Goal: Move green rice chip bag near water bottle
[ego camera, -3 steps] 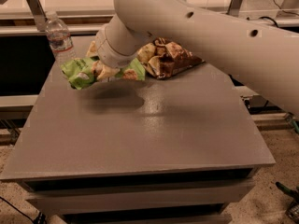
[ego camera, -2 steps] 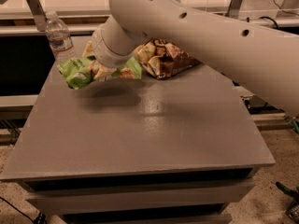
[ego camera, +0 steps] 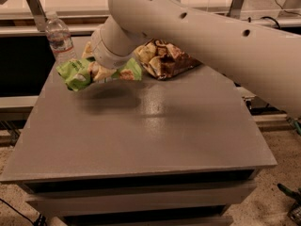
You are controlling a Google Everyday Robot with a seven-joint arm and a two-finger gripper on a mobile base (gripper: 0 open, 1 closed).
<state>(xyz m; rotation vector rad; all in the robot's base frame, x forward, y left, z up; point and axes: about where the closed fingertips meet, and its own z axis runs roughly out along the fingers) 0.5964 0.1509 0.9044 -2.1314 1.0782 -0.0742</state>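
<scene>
The green rice chip bag [ego camera: 75, 73] hangs in the air above the table's far left part, with its shadow on the table below it. My gripper [ego camera: 102, 72] is opening at the bag's middle, and the wrist hides most of the fingers. The water bottle [ego camera: 58, 37] stands upright at the table's far left corner, just behind and left of the bag, a small gap apart from it.
A brown snack bag [ego camera: 167, 60] lies at the table's far edge, right of the green bag. My arm [ego camera: 211, 36] reaches in from the upper right. The grey table [ego camera: 150, 135] has its front edge near the camera. A rail runs behind it.
My gripper has carried the green bag slightly left, toward the water bottle. The bottle and the brown bag have not moved.
</scene>
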